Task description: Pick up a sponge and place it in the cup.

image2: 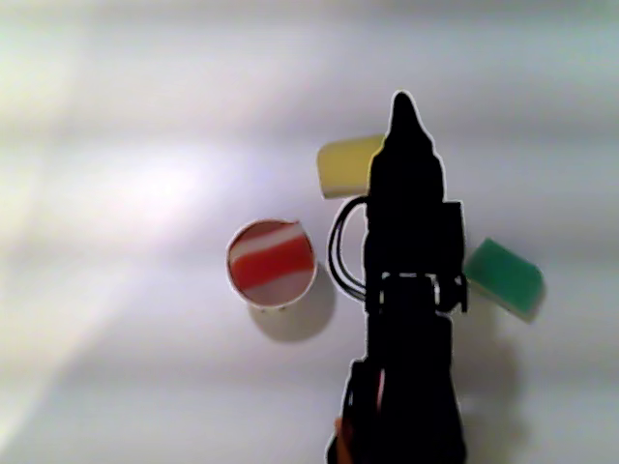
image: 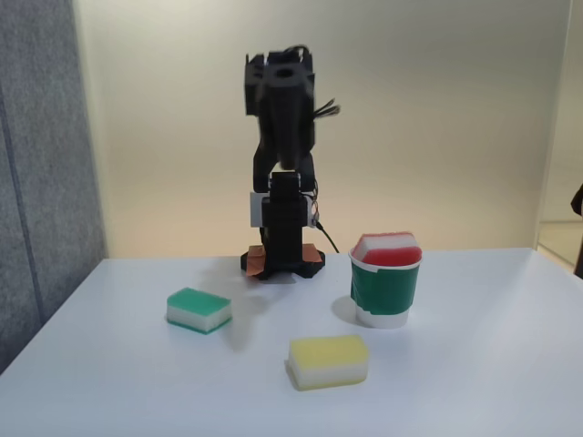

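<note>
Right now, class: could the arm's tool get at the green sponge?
Probably yes: the green sponge lies alone on open table, apart from the yellow sponge and cup.

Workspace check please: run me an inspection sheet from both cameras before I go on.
Surface: white tabletop, no spills.
Job's things: red-topped rectangular sponge sits inside the white paper cup with a dark green band, poking above the rim; the other view shows it filling the cup's mouth.
Clutter: green-topped sponge and yellow-topped sponge lie loose on the table.
Hand: raised above the base, holding nothing; jaws unclear.
Cables: black loop beside the arm.
Surroundings: beige wall, grey panel.
</note>
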You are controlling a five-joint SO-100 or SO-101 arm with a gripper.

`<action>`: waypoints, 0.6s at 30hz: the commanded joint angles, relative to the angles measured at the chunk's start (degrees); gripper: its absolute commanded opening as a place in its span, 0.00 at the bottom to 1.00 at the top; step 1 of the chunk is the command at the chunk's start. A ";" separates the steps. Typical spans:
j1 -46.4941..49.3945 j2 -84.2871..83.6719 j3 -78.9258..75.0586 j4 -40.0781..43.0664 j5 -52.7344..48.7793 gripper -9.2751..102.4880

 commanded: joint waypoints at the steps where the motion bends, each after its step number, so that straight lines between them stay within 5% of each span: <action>1: 1.32 7.12 4.22 -0.97 -0.44 0.08; 18: 1.23 34.28 26.02 -0.44 4.39 0.08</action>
